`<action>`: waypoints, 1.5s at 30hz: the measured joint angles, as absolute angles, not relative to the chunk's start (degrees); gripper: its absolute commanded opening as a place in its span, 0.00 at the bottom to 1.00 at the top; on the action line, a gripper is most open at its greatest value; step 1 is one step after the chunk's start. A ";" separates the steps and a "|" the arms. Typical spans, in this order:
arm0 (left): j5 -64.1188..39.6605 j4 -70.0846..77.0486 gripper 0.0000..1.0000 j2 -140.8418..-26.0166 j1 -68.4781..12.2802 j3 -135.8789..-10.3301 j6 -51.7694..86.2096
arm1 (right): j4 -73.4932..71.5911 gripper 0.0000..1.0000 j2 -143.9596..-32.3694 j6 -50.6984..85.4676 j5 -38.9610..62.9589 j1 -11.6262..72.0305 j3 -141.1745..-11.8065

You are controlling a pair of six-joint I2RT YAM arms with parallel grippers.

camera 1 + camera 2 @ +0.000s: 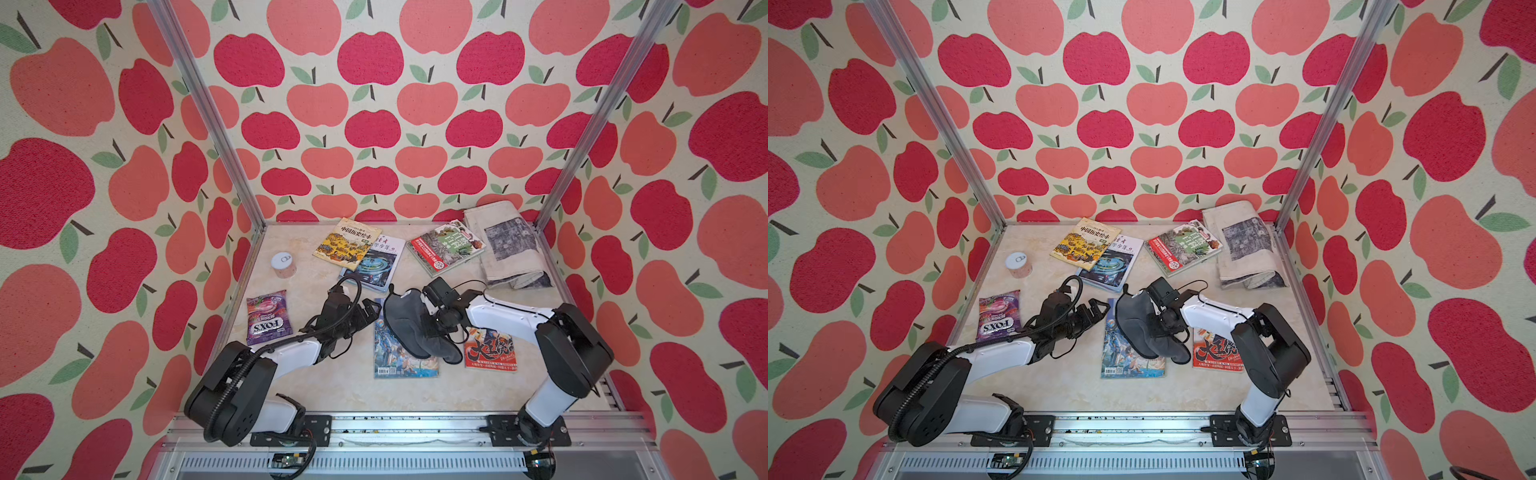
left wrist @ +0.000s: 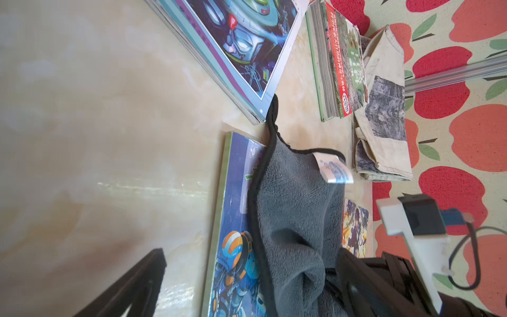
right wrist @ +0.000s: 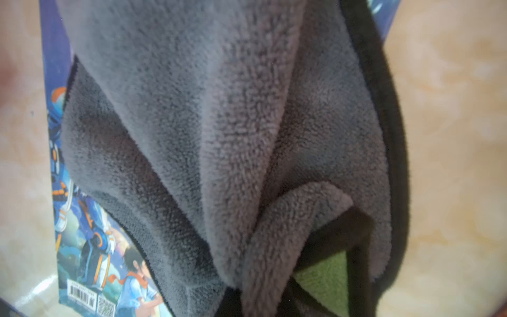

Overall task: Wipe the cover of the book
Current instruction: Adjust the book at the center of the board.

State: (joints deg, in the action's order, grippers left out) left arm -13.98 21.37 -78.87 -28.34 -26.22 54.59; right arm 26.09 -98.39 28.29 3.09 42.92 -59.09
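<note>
Grey cloth (image 1: 409, 328) hangs pinched tight in my right claw (image 1: 430, 328), draped over the blue book (image 1: 401, 363) near the front edge of the counter (image 1: 332, 390). My left claw (image 1: 371, 308) gapes wide and empty beside it.

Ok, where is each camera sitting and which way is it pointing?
Top views: high in front of the table, looking down toward the back wall; left arm and right arm show.
Left wrist: low over the table, looking across the blue book and cloth; both own fingers show.
Right wrist: close above the cloth; no gripper part clearly shows.
Shared: all show the cloth on the book.
</note>
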 measured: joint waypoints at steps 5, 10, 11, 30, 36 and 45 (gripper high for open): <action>-13.96 21.43 0.99 -78.87 -29.58 -26.22 54.61 | 26.72 0.00 -105.21 25.61 3.05 38.81 -68.14; -12.97 21.43 0.99 -78.89 -29.56 -26.22 54.57 | 26.89 0.00 -107.09 24.73 3.33 37.60 -71.70; -12.93 21.43 0.99 -79.05 -29.45 -26.28 54.57 | 26.89 0.00 -107.09 24.71 3.53 37.67 -71.70; -15.11 23.46 0.99 -90.65 -28.12 -35.24 54.81 | 27.09 0.00 -96.84 27.99 3.57 48.95 -59.11; -14.98 23.83 0.99 -88.07 -29.19 -33.47 55.24 | 27.22 0.00 -96.79 28.60 2.94 50.37 -59.13; -13.47 21.58 0.99 -80.40 -31.14 -30.87 55.68 | 29.39 0.00 -106.52 25.82 2.83 43.70 -72.23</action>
